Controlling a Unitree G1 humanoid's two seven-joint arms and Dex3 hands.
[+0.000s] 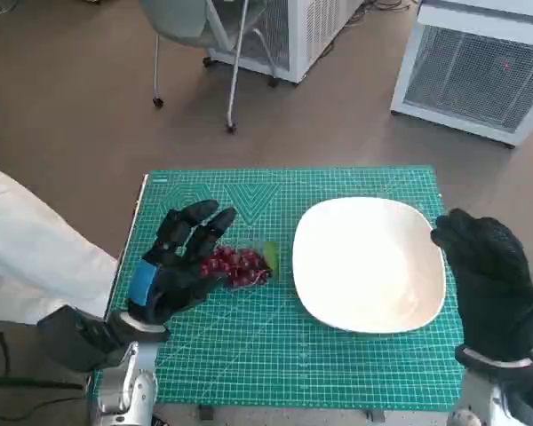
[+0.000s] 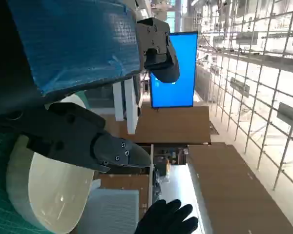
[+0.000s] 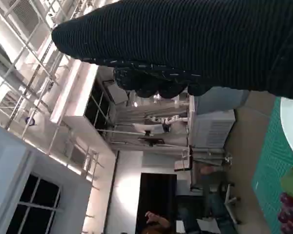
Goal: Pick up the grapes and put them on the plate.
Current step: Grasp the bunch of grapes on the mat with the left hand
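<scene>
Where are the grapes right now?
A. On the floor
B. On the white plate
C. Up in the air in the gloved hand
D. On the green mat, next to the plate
D: the grapes lie on the green mat by the left hand, beside the plate, which holds nothing.

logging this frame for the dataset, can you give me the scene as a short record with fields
surface: green cutting mat on a small table
grapes: red bunch with a green leaf, lying on the mat, not on the plate
plate: white, empty, beside the grapes on the robot's right
left hand: over the grapes' left edge, fingers spread; a grip cannot be confirmed
right hand: at the plate's right rim, holding nothing
task state: grapes not yet moved
</scene>
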